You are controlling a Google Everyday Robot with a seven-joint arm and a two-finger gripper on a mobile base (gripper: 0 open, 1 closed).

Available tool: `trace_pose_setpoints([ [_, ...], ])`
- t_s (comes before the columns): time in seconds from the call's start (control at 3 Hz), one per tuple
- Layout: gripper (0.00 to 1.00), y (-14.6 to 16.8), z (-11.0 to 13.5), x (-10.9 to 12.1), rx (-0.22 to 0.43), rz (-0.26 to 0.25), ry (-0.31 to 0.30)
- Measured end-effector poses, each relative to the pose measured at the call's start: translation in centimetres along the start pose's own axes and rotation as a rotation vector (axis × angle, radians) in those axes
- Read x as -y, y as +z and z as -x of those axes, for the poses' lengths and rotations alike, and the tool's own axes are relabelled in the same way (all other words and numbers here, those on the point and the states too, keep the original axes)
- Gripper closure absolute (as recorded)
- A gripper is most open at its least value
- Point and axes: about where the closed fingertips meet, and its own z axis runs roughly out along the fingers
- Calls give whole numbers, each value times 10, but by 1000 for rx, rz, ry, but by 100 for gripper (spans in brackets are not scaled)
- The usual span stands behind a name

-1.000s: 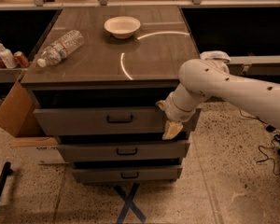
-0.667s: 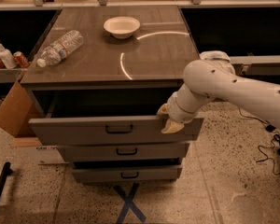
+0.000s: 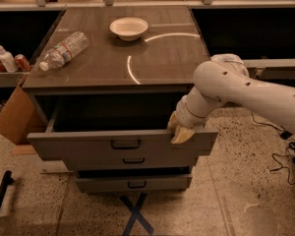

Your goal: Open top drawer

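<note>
Since a second ago the wide grey top drawer [image 3: 83, 145] with its flat front panel has slid further out towards us, and the tan-tipped hand [image 3: 181, 131] of the white arm [image 3: 246, 90] has come along with it. We now look into the dark, deep box behind the panel. The drawer stands well out from the cabinet, overhanging the two shorter grey lower drawers [image 3: 133, 183] at its six o'clock, which sit further in.

The hand rests at the top edge of the front panel towards its three o'clock end, well to the right of the small black bar handle [image 3: 126, 144]. The hand is open only a little. We judge the pulling step to be done. The next move calls for a release.

At twelve o'clock from the drawer lies the dark brown wooden worktop [image 3: 162, 63]. It carries a shallow cream bowl [image 3: 129, 27] near its far edge and a clear plastic water bottle [image 3: 64, 50] lying on its side at ten o'clock. A brown cardboard box [image 3: 14, 117] leans beside the cabinet at nine o'clock. At six o'clock a blue tape cross [image 3: 136, 213] marks the speckled stone floor [image 3: 226, 200], and black cables [image 3: 278, 127] trail at three o'clock.
</note>
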Motion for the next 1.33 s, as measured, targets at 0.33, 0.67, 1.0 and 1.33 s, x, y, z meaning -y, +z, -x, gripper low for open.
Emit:
trace_pose_setpoints([
  [0.33,66,0,0,0,0,0,0],
  [0.67,42,1,0,0,0,2,-1],
  [1.0,18,1,0,0,0,2,-1],
  [1.33,0,2,1,-1,1,5,-2],
])
